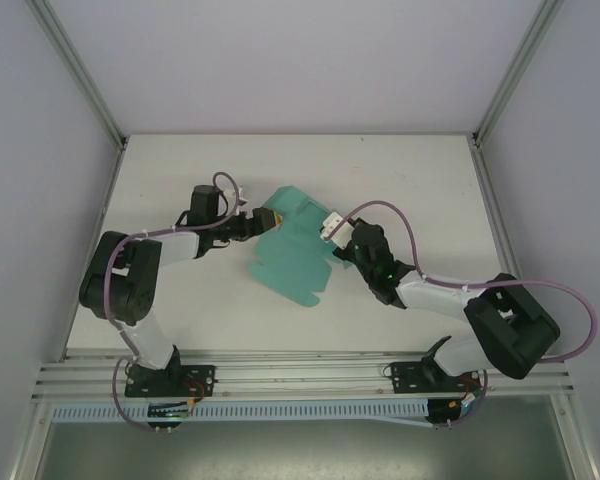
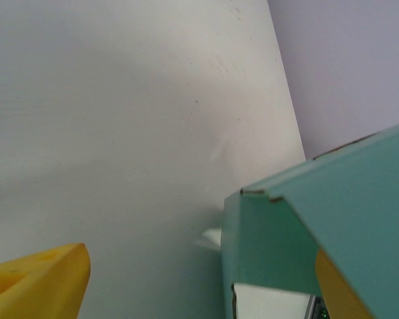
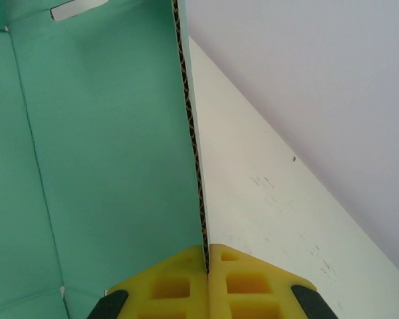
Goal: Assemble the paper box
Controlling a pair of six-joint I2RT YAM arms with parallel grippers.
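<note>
Paper box [image 1: 292, 252], teal and half-folded, sits mid-surface [image 1: 410, 170] between the two arms. Right claw [image 3: 207, 251] pinches the edge of a raised card panel, pads tight on it. Left claw [image 1: 264, 220] stands spread wide at the box's left side, one yellow finger [image 2: 40, 282] clear of the card.

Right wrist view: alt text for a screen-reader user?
The right end effector is pinched shut on the cut edge of the teal paper box, whose panel runs up the left of the frame. White table and a pale wall lie to the right.
</note>
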